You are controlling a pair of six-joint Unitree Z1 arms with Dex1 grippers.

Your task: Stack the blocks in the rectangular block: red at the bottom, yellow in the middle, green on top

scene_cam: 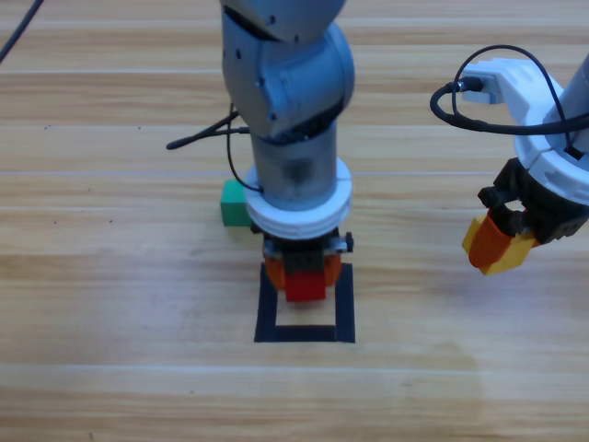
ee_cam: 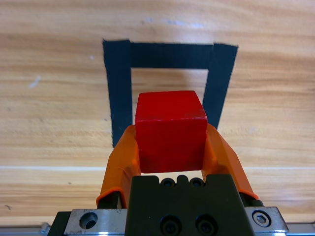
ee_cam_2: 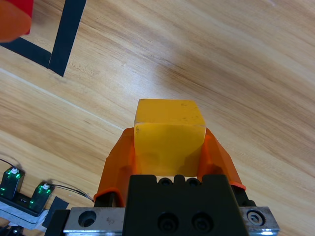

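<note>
**Red cube held over the taped square, yellow cube held off to the right**

The wooden tabletop (scene_cam: 110,276) carried the rectangular block (scene_cam: 267,313), a square outline of black tape with bare wood inside, lying near the front middle. The left arm came down from the top edge over the square's far side. Its left tool (scene_cam: 304,276) was closed on the red cube (ee_cam: 170,130), one orange jaw pressed to each side; in the left wrist view the cube sat in front of the taped outline's near half. Whether it touched the wood could not be told.

The right arm stood well apart at the right edge. The right tool (scene_cam: 498,247) was clamped on the yellow cube (ee_cam_2: 169,137), held clear of the square above bare wood.

The green cube (scene_cam: 234,204) rested on the tabletop just behind and to the left of the square, partly hidden by the left arm.
</note>
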